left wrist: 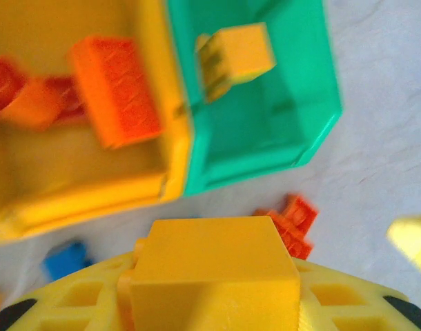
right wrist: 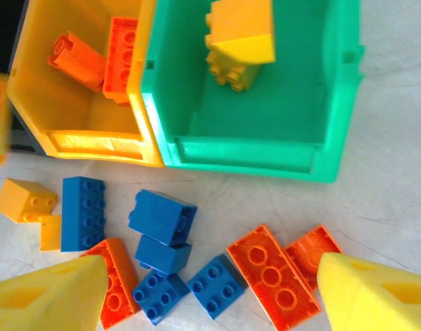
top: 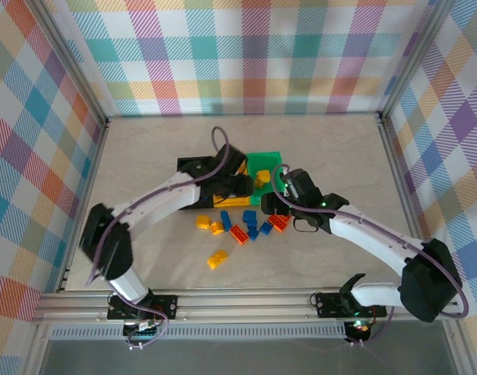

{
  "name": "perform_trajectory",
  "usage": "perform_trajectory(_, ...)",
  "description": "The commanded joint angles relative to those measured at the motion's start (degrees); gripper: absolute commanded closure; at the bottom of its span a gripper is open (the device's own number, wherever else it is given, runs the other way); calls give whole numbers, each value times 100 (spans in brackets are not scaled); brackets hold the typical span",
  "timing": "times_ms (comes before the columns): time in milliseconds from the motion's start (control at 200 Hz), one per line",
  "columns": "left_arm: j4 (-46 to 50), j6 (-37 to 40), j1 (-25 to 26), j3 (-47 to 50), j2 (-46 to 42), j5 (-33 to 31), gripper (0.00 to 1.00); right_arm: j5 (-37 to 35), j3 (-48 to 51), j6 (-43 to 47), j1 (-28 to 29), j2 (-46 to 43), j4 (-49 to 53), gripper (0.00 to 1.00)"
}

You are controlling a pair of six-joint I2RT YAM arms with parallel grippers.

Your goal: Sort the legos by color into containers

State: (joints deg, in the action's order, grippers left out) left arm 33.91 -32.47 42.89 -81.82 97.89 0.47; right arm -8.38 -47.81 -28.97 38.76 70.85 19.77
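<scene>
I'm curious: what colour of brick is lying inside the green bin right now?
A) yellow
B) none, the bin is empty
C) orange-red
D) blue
A: the right wrist view shows a yellow brick lying in the green bin, while the orange-red bricks sit in the yellow bin joined to it.

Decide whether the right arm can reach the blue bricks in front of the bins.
Probably yes: the right gripper hangs open over the blue bricks, with nothing covering them.
</scene>
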Motion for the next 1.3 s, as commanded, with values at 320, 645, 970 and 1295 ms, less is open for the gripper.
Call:
perform_trajectory(320,1015,361,116,-2808,2419,154,55,-262,554,-214,-176,-1223,526,19)
perform_trajectory(645,998,310,135,-3282,2359,201,13,-23,608,-241,-185,-998,431,16)
perform_trajectory(970,-163,5,149,-427,-3,245,0,1080,564,-44,149,333,-139,24)
perform_trajectory(1295,-251,-515,138,2726,-2998,-451,0,947,-340,387,1076,1578,-227,30)
